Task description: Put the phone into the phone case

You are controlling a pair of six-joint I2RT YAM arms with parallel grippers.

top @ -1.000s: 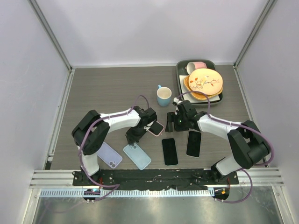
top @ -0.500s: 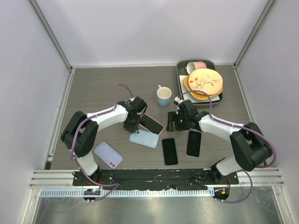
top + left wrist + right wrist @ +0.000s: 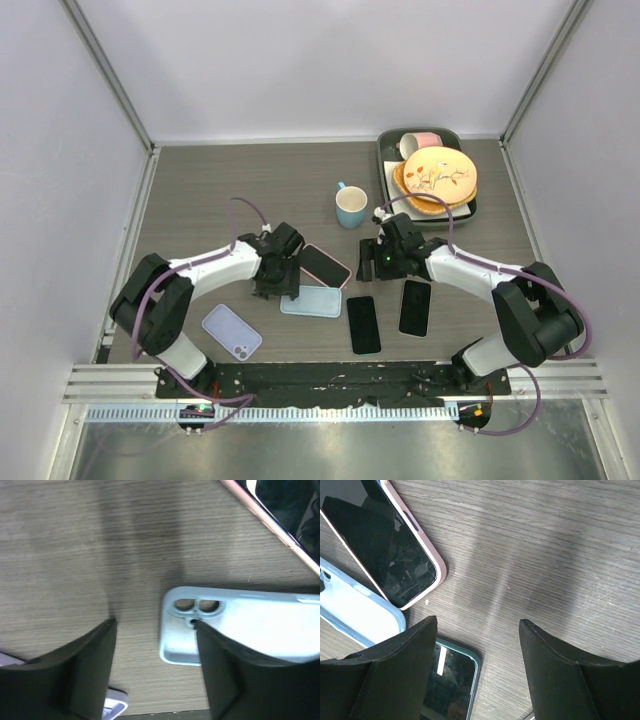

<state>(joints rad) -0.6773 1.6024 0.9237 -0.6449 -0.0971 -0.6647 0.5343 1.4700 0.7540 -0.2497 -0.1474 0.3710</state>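
The light blue phone case (image 3: 312,301) lies flat, hollow side up, just below a pink-cased phone (image 3: 325,265). My left gripper (image 3: 278,276) is open at the case's left end. In the left wrist view the case (image 3: 250,622) has its camera cut-out end beside my right finger (image 3: 230,675), and my gripper (image 3: 155,625) holds nothing. Two bare black phones (image 3: 363,324) (image 3: 415,307) lie side by side to the right. My right gripper (image 3: 376,262) hovers open over bare table behind them. In the right wrist view it (image 3: 477,622) is empty beside a teal-edged phone (image 3: 451,680).
A lilac case (image 3: 231,331) lies at the front left and also shows in the left wrist view (image 3: 114,705). A blue mug (image 3: 350,206) stands behind the phones. A dark tray (image 3: 385,160) with plates and a pink cup sits at the back right.
My left gripper slid the blue case up and right until it lay level below the pink-cased phone, then opened and let it go. The right arm barely moved.
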